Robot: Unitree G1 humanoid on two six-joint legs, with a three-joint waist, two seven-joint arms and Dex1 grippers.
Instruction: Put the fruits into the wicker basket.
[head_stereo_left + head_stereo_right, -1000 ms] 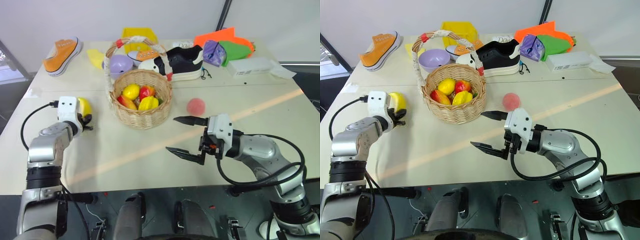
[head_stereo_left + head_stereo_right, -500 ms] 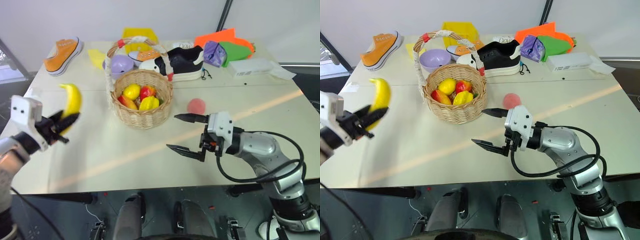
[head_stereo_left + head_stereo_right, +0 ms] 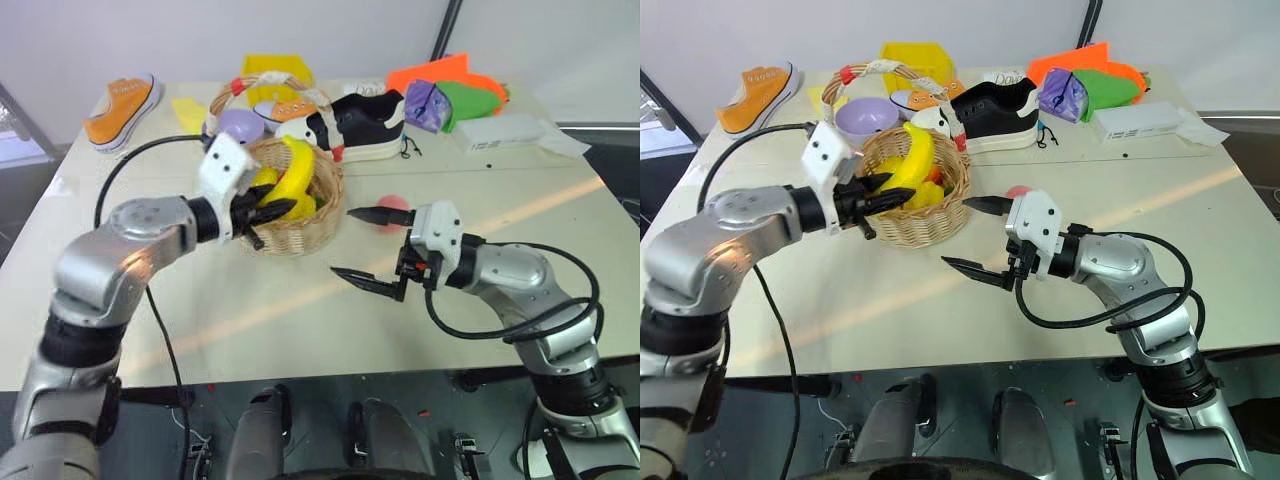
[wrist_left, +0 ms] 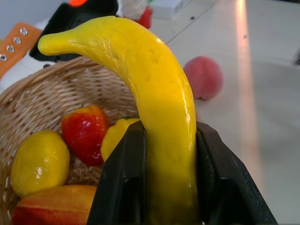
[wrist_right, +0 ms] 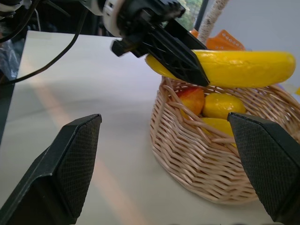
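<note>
Left eye: 1 banana (image 3: pixel 296 172) clamped in left gripper (image 3: pixel 268 209) jaws, held above the rim of 1 basket (image 3: pixel 300 228). 1 peach (image 3: pixel 392 212) on table (image 3: pixel 300 300), just behind the right gripper (image 3: pixel 372 248), whose jaws are wide apart and hold nothing.
Left wrist: banana upright between the 2 black fingers (image 4: pixel 121 187); 4 other fruits in the basket below.
Right wrist: 2 spread fingers (image 5: pixel 70 164) face the basket and banana.
</note>
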